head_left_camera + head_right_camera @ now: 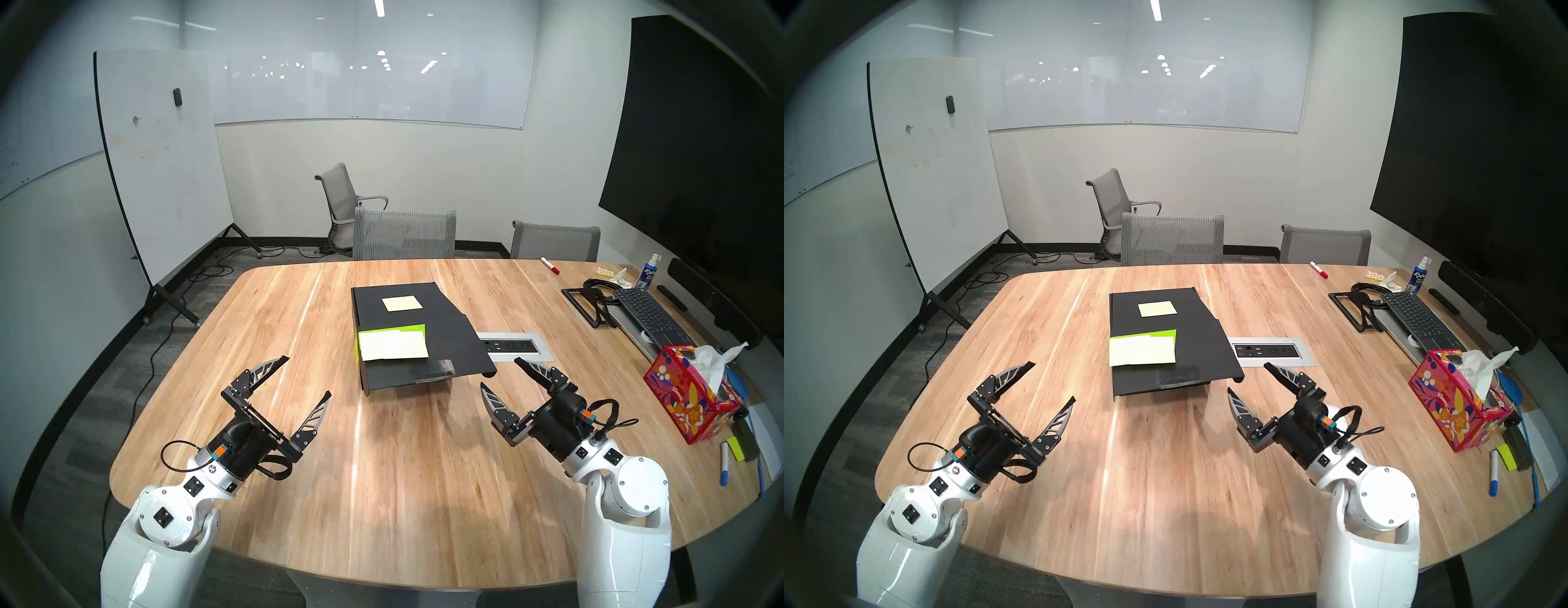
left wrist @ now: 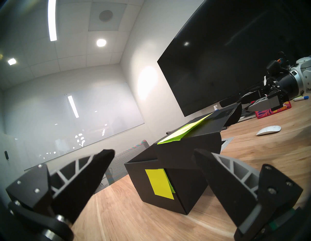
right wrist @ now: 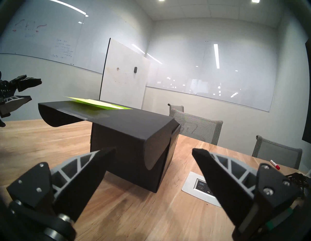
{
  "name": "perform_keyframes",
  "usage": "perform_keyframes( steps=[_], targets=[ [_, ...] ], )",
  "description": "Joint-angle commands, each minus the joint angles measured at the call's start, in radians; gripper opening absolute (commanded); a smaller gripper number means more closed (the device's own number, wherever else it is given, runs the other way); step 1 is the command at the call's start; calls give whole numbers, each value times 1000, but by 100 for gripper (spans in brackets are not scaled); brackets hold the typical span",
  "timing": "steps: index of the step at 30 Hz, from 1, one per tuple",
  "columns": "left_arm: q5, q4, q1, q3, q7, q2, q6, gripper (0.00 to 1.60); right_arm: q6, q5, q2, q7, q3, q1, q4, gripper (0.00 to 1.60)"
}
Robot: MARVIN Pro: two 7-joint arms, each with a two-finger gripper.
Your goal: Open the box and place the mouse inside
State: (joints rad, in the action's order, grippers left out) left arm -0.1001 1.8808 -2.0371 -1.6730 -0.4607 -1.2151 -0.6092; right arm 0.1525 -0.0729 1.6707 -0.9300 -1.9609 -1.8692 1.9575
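Note:
The black box (image 1: pixel 428 331) stands mid-table with its lid lying down over the top. The lid's front flap overhangs toward me, and yellow sticky notes (image 1: pixel 392 344) lie on it. The left wrist view shows the box (image 2: pixel 185 178) corner-on with another yellow note on its side. The white mouse (image 2: pixel 268 130) shows best there, lying on the table to the right of the box, below the right arm. My left gripper (image 1: pixel 308 375) hovers open and empty front-left of the box. My right gripper (image 1: pixel 499 372) is open and empty by the box's front right corner (image 3: pixel 156 190).
A power outlet plate (image 1: pixel 515 344) is set into the wooden table (image 1: pixel 382 488) right of the box. A red floral tissue box (image 1: pixel 687 395), keyboard (image 1: pixel 649 314) and markers (image 1: pixel 724 463) crowd the right edge. Chairs (image 1: pixel 405 233) stand behind the table.

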Motion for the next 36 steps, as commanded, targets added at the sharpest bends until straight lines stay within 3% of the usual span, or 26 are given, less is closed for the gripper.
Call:
perform_keyframes(
  steps=[1,21,22,24,25,31,34,36],
  targets=[
    [0,22,1,1,-3,2,-3,160,0,9,0,13,6,9,13,160],
    [0,22,2,1,-3,2,-3,160,-25,8,-13,38,43,36,-1,160],
    [0,22,2,1,-3,2,-3,160,-26,8,-13,38,44,38,-2,157],
    [0,22,2,1,-3,2,-3,160,-28,11,-15,39,43,41,-3,130],
    [0,22,2,1,-3,2,-3,160,-28,12,-14,38,43,42,-3,124],
    [0,22,2,1,-3,2,-3,160,-30,15,-17,37,43,45,-7,107],
    [0,22,2,1,-3,2,-3,160,-31,16,-18,37,43,45,-7,114],
    [0,22,2,1,-3,2,-3,160,-33,18,-20,36,43,46,-8,103]
  ],
)
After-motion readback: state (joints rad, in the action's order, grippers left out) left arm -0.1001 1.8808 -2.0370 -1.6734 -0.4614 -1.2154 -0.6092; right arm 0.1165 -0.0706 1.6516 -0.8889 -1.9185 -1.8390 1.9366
